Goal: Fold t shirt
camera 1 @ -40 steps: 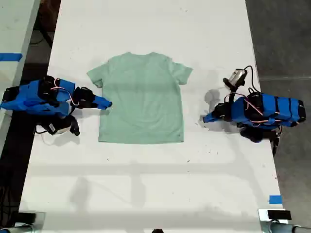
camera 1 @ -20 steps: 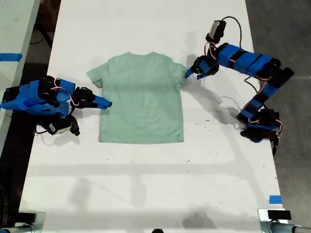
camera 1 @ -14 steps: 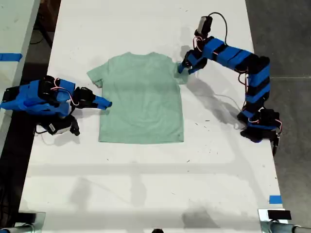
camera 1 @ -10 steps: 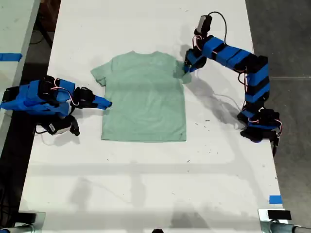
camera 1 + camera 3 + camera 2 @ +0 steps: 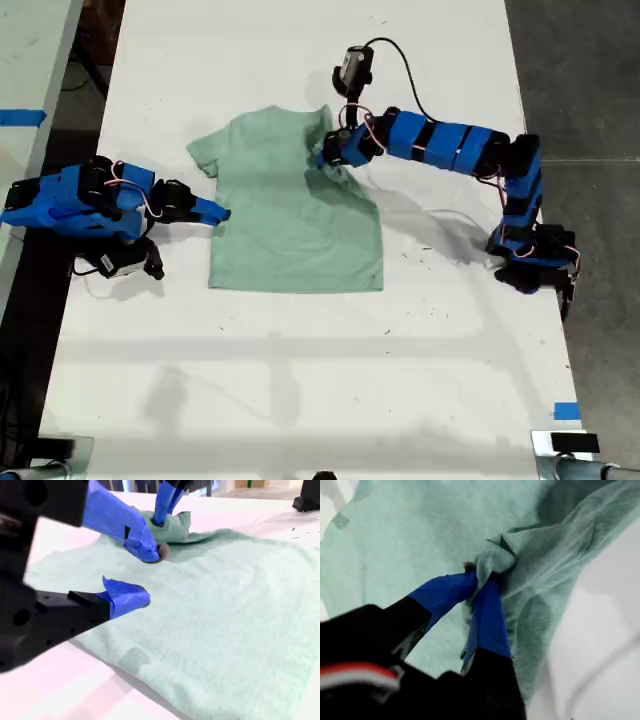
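Pinched tight on a bunch of cloth, my first gripper (image 5: 328, 157) in the exterior view reaches in from the exterior view's right and holds a sleeve of the t shirt (image 5: 290, 215) lifted and drawn over the shirt's body. We see the shirt lying on the white table (image 5: 300, 380), its other sleeve flat toward the exterior view's left and its hem toward the bottom of that view. My second gripper (image 5: 215, 213) lies low at the exterior view's left, its tip at the shirt's side edge. We find no containers on the table; a strip of blue tape (image 5: 566, 410) sits near the table's edge at the exterior view's lower right.

Along the first wrist view, our first gripper (image 5: 482, 582) has both blue fingers (image 5: 490, 615) closed on a fold of the t shirt (image 5: 420, 525), with the cloth draped away from them.

Through the second wrist view, our second gripper (image 5: 142, 575) stands with its jaws parted, holding nothing, over the edge of the t shirt (image 5: 235, 625). Beyond it, the first gripper (image 5: 162, 510) grips the raised cloth.
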